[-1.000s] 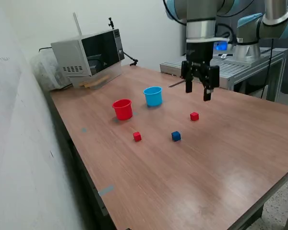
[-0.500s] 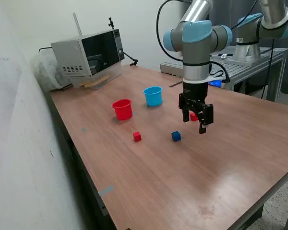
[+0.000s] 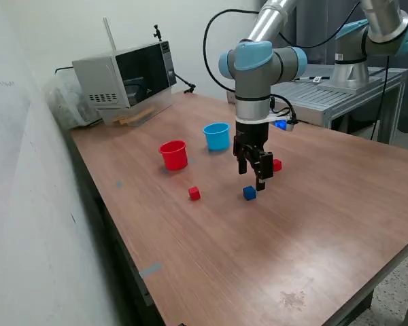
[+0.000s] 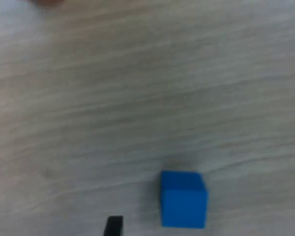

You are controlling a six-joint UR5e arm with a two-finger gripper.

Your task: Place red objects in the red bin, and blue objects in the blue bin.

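One dark-blue cube (image 3: 249, 193) lies on the wooden table; a second blue cube is not in view. My gripper (image 3: 251, 178) hangs open just above this cube, slightly behind it. In the wrist view the cube (image 4: 183, 199) sits between the open gripper's (image 4: 208, 228) dark fingertips (image 4: 114, 226), nearer one of them. One red cube (image 3: 194, 194) lies toward the exterior view's left. The other red cube (image 3: 277, 165) peeks out behind the gripper. The red cup (image 3: 173, 155) and the light-blue cup (image 3: 217, 136) stand upright farther back.
A grey microwave-like box (image 3: 126, 71) stands at the table's back corner on the exterior view's left. A second robot arm (image 3: 367, 41) stands on a metal bench behind the table. The table edge (image 3: 122, 251) runs along the exterior view's left.
My gripper has come down and moved toward the exterior view's left, from high above the table to just over the blue cube. The cubes and cups have not moved.
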